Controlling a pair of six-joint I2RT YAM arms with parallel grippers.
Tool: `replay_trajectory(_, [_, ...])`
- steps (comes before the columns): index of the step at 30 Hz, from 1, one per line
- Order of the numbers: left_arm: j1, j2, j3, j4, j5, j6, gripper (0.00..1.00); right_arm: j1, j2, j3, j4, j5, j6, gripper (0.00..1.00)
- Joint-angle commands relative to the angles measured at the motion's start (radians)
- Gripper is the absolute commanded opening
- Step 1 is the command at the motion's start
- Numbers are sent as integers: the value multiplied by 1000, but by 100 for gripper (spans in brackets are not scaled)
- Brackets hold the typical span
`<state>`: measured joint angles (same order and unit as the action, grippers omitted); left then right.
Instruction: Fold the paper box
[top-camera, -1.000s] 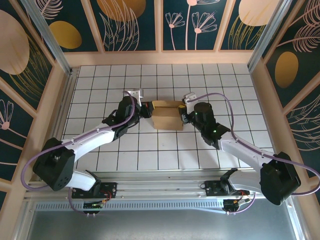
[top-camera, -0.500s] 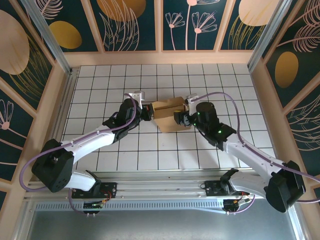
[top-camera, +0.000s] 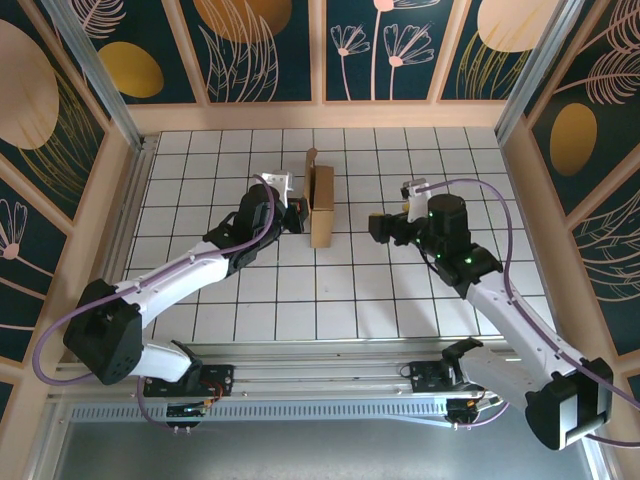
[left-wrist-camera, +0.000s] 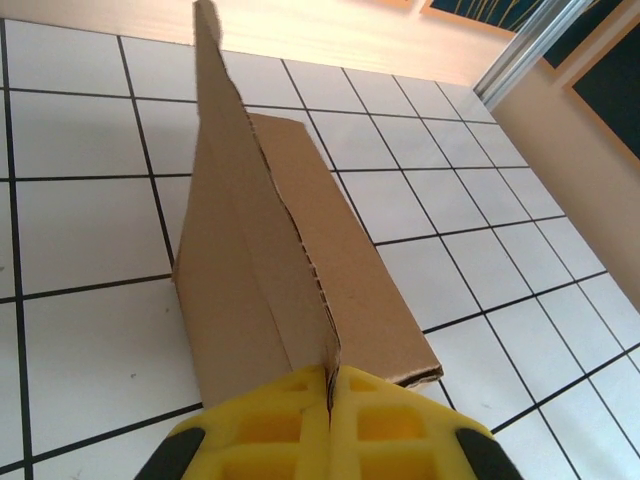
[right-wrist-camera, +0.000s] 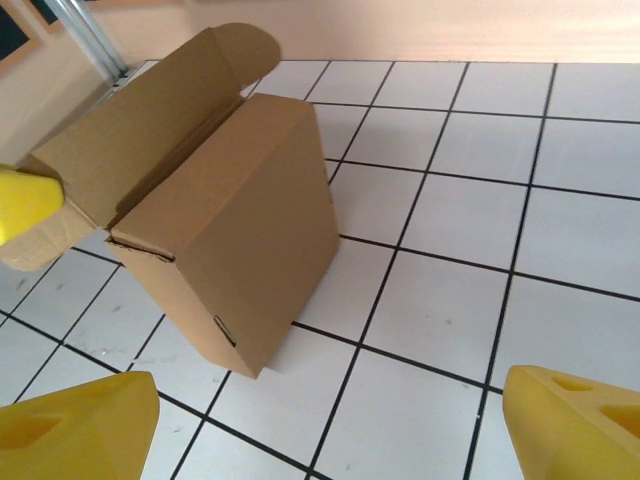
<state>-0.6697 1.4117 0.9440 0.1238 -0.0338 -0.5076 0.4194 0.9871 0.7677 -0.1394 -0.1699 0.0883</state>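
The paper box (top-camera: 321, 208) is brown cardboard, stood up on a narrow side on the white tiles, its lid flap (top-camera: 308, 172) open. In the right wrist view the paper box (right-wrist-camera: 235, 225) stands at the left with the lid flap (right-wrist-camera: 150, 130) raised behind it. My left gripper (top-camera: 296, 214) is shut on an edge of the flap; in the left wrist view its yellow fingers (left-wrist-camera: 260, 425) pinch the cardboard edge of the paper box (left-wrist-camera: 290, 270). My right gripper (top-camera: 380, 226) is open, a tile or so to the box's right, with nothing between its fingers (right-wrist-camera: 575, 420).
The tiled table (top-camera: 430, 160) is ringed by a low wooden rim (top-camera: 320, 118) and patterned walls. A metal rail (top-camera: 330, 350) runs along the near edge by the arm bases. Bare tiles lie around the box on all sides.
My right gripper has let go of the box, opened wide and drawn back to the right. The left gripper has kept its hold and the box has swung round, upright, so that a narrow end faces the near edge.
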Motion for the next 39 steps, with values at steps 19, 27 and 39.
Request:
replay_trajectory(19, [-4,-1,70,21,38,125,49,-32,392,143,211,-70,329,61])
replay_trajectory(27, [24,-9,226,-176,-156,142,67,-54,456,174,198,-85,373,58])
replay_trajectory(39, [176,398,546,-223,552,-55,57,-41,540,143,354,-172,584,47])
